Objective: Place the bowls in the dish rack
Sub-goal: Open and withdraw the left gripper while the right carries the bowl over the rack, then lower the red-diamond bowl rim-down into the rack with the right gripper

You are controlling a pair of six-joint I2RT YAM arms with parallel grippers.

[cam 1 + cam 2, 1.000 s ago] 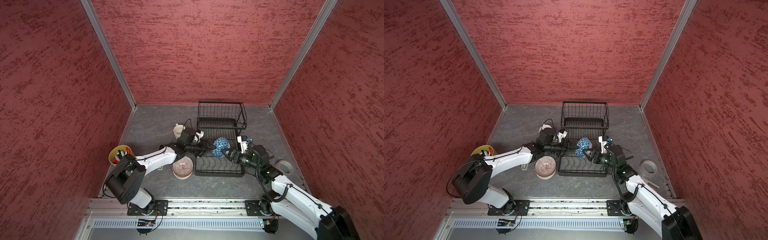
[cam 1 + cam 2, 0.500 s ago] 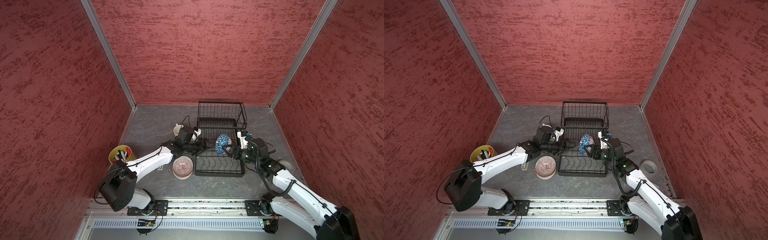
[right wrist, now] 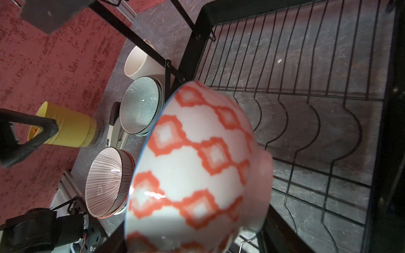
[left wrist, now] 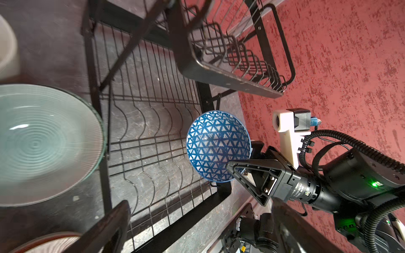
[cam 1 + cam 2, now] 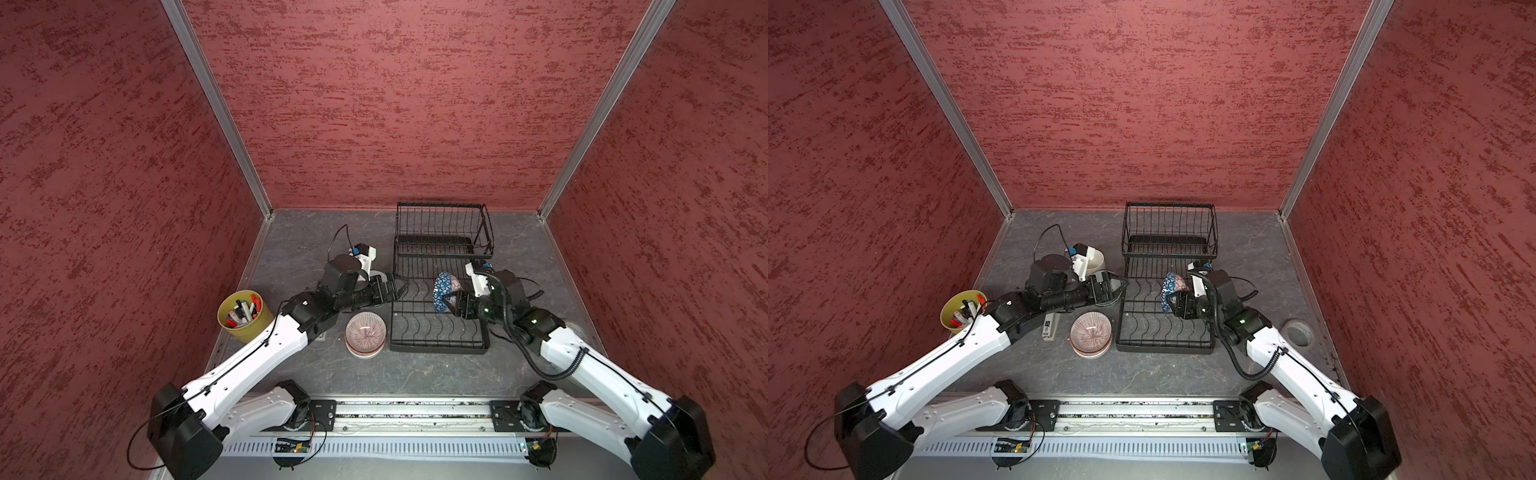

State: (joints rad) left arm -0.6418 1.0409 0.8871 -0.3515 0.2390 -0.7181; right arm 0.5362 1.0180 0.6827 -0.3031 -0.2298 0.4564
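A bowl (image 5: pixel 444 289) (image 5: pixel 1169 291), blue triangles inside (image 4: pixel 217 145) and orange diamonds outside (image 3: pixel 197 164), hangs on edge over the lower tier of the black wire dish rack (image 5: pixel 436 348) (image 5: pixel 1163 348). My right gripper (image 5: pixel 451 302) (image 5: pixel 1178 306) is shut on its rim. My left gripper (image 5: pixel 397 286) (image 5: pixel 1121 284) (image 4: pixel 201 227) stands wide open at the rack's left edge, holding nothing, above a pale green bowl (image 4: pixel 39 144) (image 3: pixel 140 105). A pink-striped bowl (image 5: pixel 365 332) (image 5: pixel 1091 332) (image 3: pixel 105 181) tops a stack left of the rack's front.
A yellow-green pot of markers (image 5: pixel 245 316) (image 3: pixel 68 129) stands at the left. A cream mug (image 5: pixel 1097 259) (image 3: pixel 140 63) sits behind the left wrist. A small white device (image 5: pixel 1049 326) lies by the stack. A tape roll (image 5: pixel 1298 332) lies right of the rack.
My left gripper has opened wide and now stands apart from the blue-triangle bowl. My right gripper still holds that bowl in about the same spot over the rack.
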